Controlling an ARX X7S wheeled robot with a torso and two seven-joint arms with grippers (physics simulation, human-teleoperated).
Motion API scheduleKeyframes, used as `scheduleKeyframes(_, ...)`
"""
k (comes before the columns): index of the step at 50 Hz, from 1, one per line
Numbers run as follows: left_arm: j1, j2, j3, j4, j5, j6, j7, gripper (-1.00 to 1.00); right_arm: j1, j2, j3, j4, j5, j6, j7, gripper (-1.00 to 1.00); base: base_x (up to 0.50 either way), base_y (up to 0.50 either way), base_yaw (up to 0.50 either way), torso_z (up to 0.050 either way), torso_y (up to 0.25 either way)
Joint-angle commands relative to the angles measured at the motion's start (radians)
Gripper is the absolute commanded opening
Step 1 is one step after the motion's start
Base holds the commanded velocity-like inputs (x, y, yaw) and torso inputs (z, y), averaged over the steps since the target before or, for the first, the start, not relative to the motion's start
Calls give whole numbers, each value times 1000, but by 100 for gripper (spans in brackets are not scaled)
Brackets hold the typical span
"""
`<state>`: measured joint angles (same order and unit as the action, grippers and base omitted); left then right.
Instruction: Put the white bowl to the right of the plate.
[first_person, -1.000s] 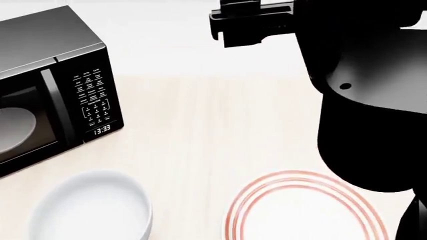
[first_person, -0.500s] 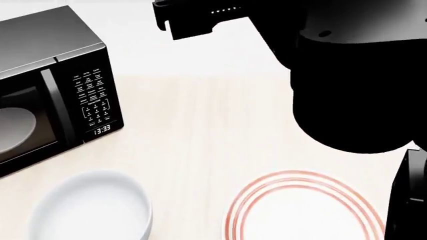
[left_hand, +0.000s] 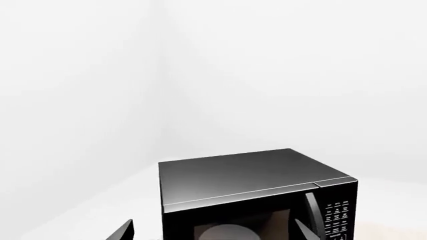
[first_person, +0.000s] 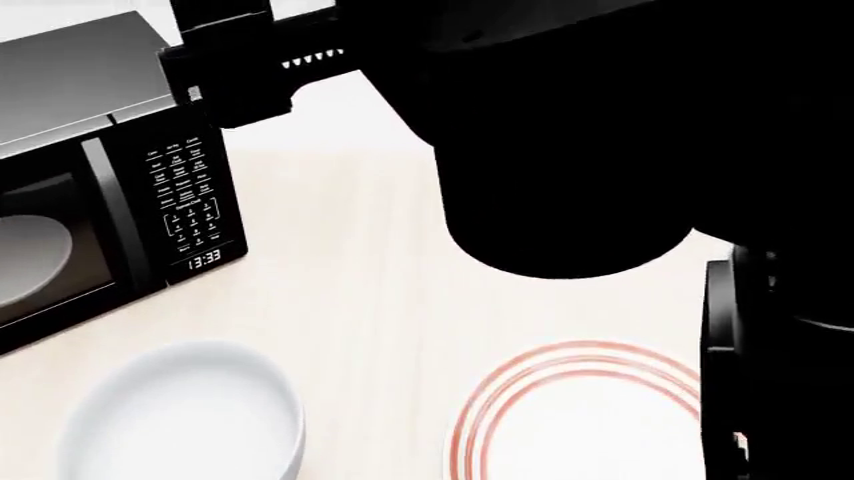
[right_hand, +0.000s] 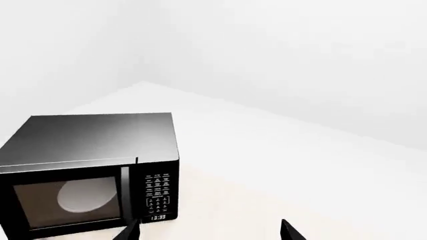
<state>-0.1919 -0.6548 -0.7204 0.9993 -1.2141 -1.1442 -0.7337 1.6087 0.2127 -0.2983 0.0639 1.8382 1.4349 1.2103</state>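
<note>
The white bowl (first_person: 180, 420) sits at the near left of the pale wooden table (first_person: 387, 270), with nothing in it. The plate (first_person: 567, 415), ringed in red, lies to the bowl's right, its right edge hidden behind my right arm (first_person: 574, 130). That black arm crosses high over the table, well above both dishes. In the right wrist view my right gripper (right_hand: 210, 234) is open, only its fingertips (right_hand: 131, 231) showing. My left gripper (left_hand: 213, 234) is open too and faces the microwave. Neither wrist view shows the bowl or the plate.
A black microwave (first_person: 107, 170) stands at the back left of the table, showing 13:33, with a pale dish behind its door (left_hand: 223, 234). It also fills the left of the right wrist view as the microwave (right_hand: 87, 165). Pale wood lies between bowl and plate.
My right arm has swung leftward across the head view, its end now over the microwave's corner, and it covers more of the plate's right edge. Bowl and plate have not moved.
</note>
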Motion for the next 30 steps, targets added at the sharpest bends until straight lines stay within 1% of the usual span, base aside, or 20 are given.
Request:
scheduleKeyframes(1, 67, -6, -70, 4, 9, 30, 14, 100, -14, -65, -87, 81, 66, -35, 50, 100, 0, 0, 0, 0, 0)
scheduleKeyframes(4, 76, -9, -85, 1, 2, 34, 10, 100, -30, -78, -112, 117, 111, -52, 83, 100, 0, 0, 0, 0, 0)
scheduleKeyframes(7, 85, -11, -101, 3, -9, 38, 8, 100, -40, -95, -132, 139, 106, -64, 86, 100, 0, 0, 0, 0, 0)
scheduleKeyframes(9, 109, 9, -90, 8, 44, 59, 41, 100, -46, -109, -146, 161, 113, -75, 91, 100, 0, 0, 0, 0, 0)
scheduleKeyframes(13, 121, 13, -89, 6, 59, 71, 50, 100, -57, -132, -168, 184, 118, -96, 98, 100, 0, 0, 0, 0, 0)
scheduleKeyframes(20, 136, 9, -99, 5, 57, 82, 50, 100, -69, -161, -204, 225, 83, -123, 67, 100, 0, 0, 0, 0, 0)
scheduleKeyframes(25, 149, 4, -124, 4, 41, 90, 48, 100, -70, -172, -230, 273, 37, -145, 17, 100, 0, 0, 0, 0, 0)
scheduleKeyframes(30, 156, 1, -131, 4, 36, 96, 43, 100, -73, -184, -253, 301, 29, -172, 11, 100, 0, 0, 0, 0, 0)
